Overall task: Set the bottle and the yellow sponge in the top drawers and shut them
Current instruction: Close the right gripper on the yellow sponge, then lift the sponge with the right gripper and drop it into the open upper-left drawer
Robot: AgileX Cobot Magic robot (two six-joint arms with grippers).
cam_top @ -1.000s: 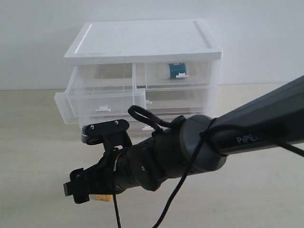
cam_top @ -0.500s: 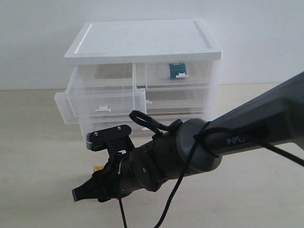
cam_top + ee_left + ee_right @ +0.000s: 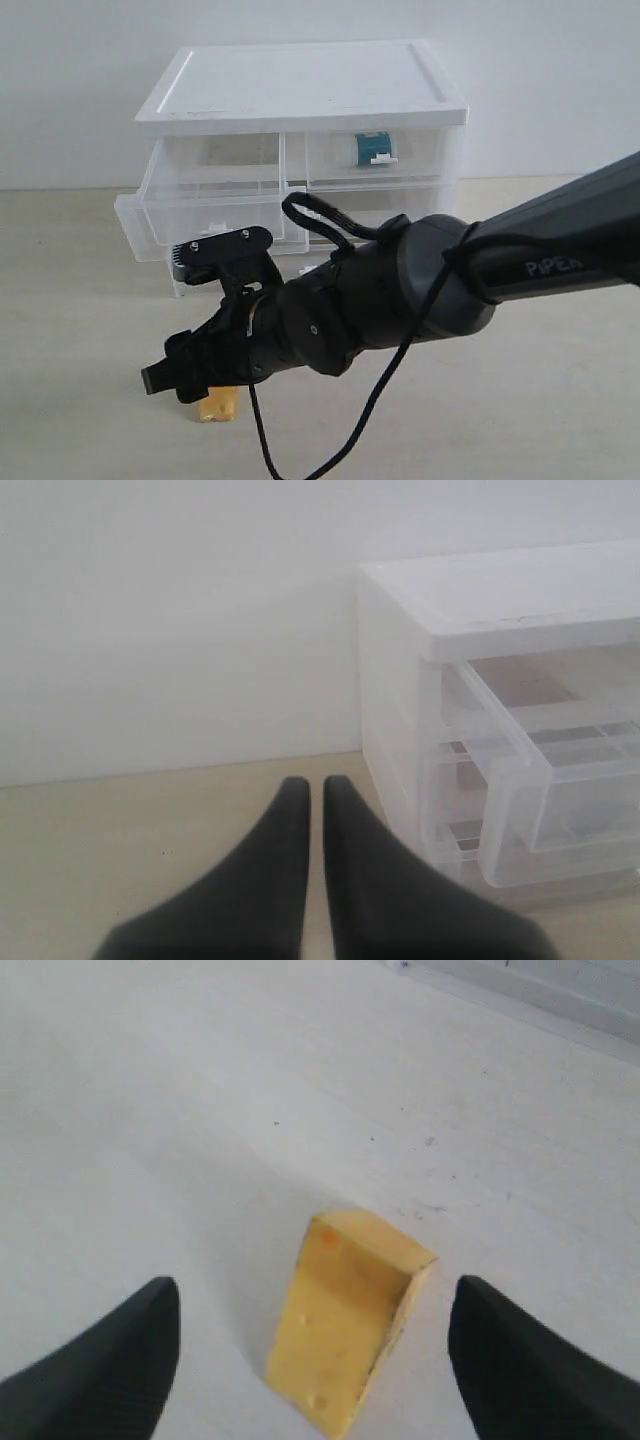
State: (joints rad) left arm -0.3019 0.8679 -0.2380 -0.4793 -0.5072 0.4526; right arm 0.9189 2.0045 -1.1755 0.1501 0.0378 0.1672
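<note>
**A:** Status of the right gripper?

**B:** Spread wide and holding nothing. Its dark fingers stand on either side of the yellow sponge, clear of it on both sides.

**A:** Where does the sponge lie?

**B:** It lies on the table, in front of the cabinet, low on the left of the exterior view. Only a yellow corner shows there, under the gripper. The right arm reaches across the middle to it.

**A:** And the bottle?

**B:** It is inside the top right drawer, which sits flush with the cabinet front. Its teal label shows through the translucent wall.

**A:** And the other top drawer?

**B:** The top left drawer is pulled out, well forward of the cabinet front. The right arm's wrist camera hides its handle.

**A:** What about the left gripper?

**B:** Its fingers are pressed almost together, with only a thin slit between them, and they grip nothing. It hangs above the table near the cabinet's side, apart from it.
</note>
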